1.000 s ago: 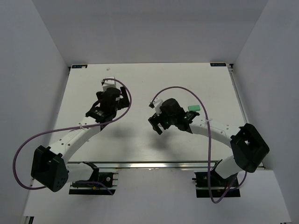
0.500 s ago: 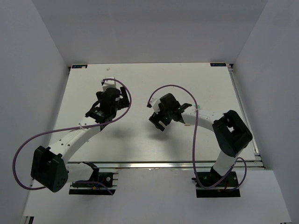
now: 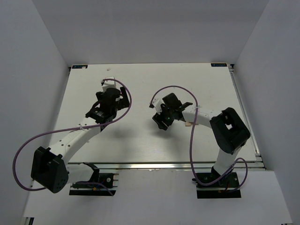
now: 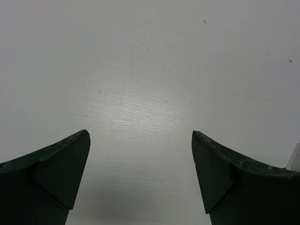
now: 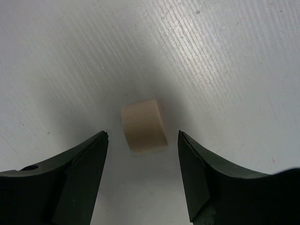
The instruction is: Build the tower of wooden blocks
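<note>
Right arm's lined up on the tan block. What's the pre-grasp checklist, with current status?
1. Right gripper open: ok.
2. Tan block between its fingers, touching neither: ok.
3. Fingers low enough to catch the block: cannot tell.
4. Left gripper open and empty: ok.
5. Left gripper well apart from the right one in the top view: ok.
6. Tower spot to place on: cannot tell, no stack shows in any view.
</note>
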Action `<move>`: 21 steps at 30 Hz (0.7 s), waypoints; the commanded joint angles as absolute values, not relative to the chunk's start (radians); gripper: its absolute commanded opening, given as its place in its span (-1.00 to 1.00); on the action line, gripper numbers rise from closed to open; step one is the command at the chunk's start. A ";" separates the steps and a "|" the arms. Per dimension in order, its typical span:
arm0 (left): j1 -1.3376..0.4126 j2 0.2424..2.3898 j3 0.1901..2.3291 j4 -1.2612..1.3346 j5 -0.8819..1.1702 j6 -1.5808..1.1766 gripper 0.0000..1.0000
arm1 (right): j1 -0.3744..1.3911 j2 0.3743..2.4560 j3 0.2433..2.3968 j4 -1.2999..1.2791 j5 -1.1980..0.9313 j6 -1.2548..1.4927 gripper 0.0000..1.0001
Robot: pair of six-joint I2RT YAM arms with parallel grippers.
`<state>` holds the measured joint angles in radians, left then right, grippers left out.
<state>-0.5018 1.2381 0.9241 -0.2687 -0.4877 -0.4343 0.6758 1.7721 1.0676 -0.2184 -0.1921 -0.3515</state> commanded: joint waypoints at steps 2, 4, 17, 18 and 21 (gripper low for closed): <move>-0.494 1.223 0.923 -0.261 -0.506 -0.428 0.96 | 0.673 1.795 1.109 -0.229 -0.230 -0.368 0.33; -0.494 1.221 0.922 -0.261 -0.505 -0.428 0.96 | 0.669 1.798 1.109 -0.227 -0.233 -0.368 0.33; -0.492 1.232 0.920 -0.255 -0.492 -0.426 0.96 | 0.666 1.790 1.097 -0.209 -0.239 -0.350 0.17; -0.492 1.230 0.922 -0.253 -0.491 -0.426 0.96 | 0.664 1.790 1.097 -0.209 -0.239 -0.347 0.16; -0.492 1.232 0.920 -0.250 -0.488 -0.425 0.96 | 0.661 1.786 1.094 -0.203 -0.236 -0.345 0.09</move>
<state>-0.4992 1.2381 0.9241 -0.2665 -0.4892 -0.4339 0.6697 1.7943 1.0706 -0.2264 -0.2237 -0.3481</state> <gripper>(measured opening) 0.982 0.556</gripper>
